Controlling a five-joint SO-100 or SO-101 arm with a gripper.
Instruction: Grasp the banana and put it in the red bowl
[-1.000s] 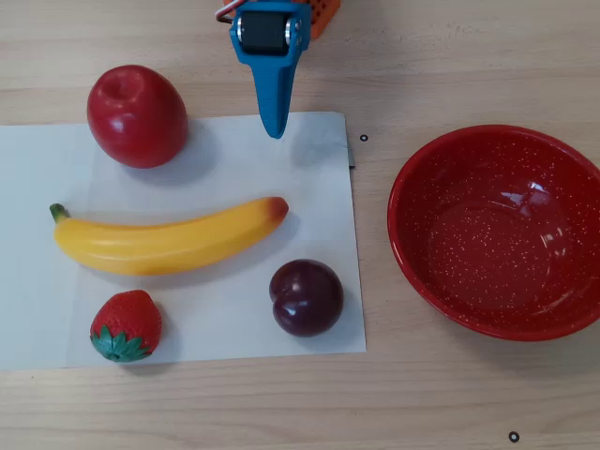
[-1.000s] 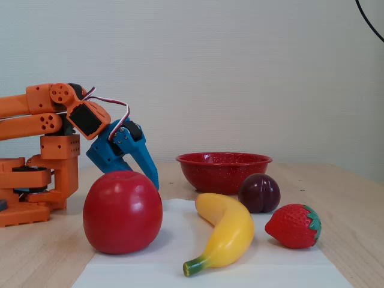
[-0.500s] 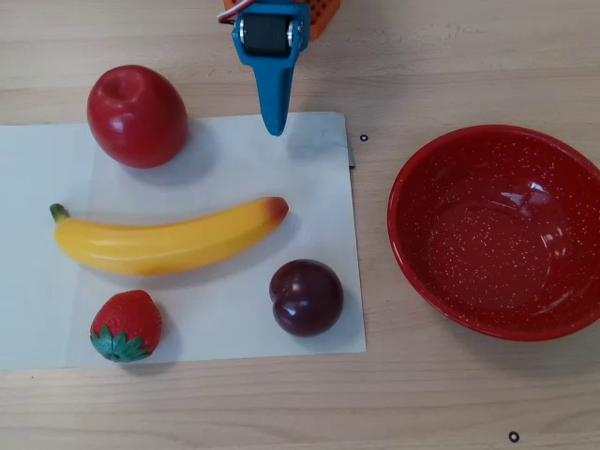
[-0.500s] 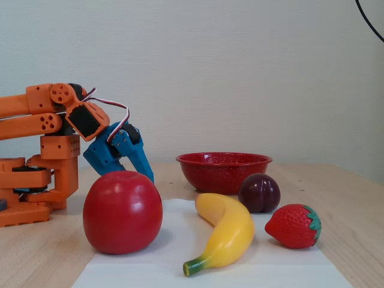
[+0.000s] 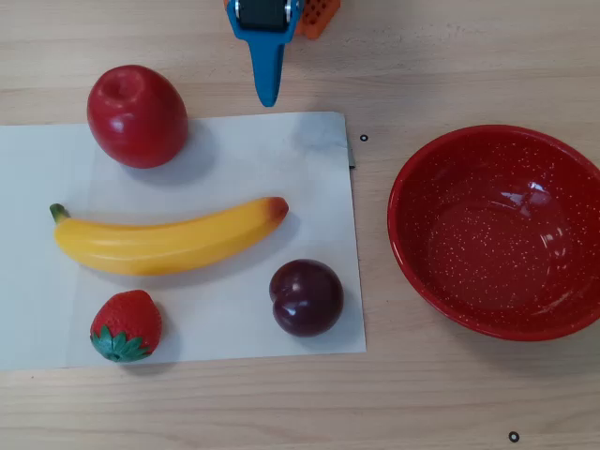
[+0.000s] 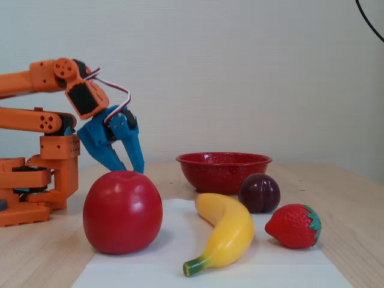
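The banana (image 5: 164, 242) lies on a white sheet, green stem to the left and reddish tip to the right in the overhead view. In the fixed view it (image 6: 228, 231) points toward the camera, stem nearest. The red bowl (image 5: 497, 230) stands empty on the wood to the right of the sheet, and at the back in the fixed view (image 6: 223, 171). My blue gripper (image 5: 269, 94) hangs above the table near the sheet's far edge, well clear of the banana. In the fixed view the gripper (image 6: 131, 170) points down behind the apple, its jaws a little apart and empty.
A red apple (image 5: 137, 116) sits just left of the gripper. A dark plum (image 5: 307, 297) and a strawberry (image 5: 126, 325) lie close to the banana's near side. The white sheet (image 5: 234, 159) covers the left table. The orange arm base (image 6: 36, 186) stands at the left.
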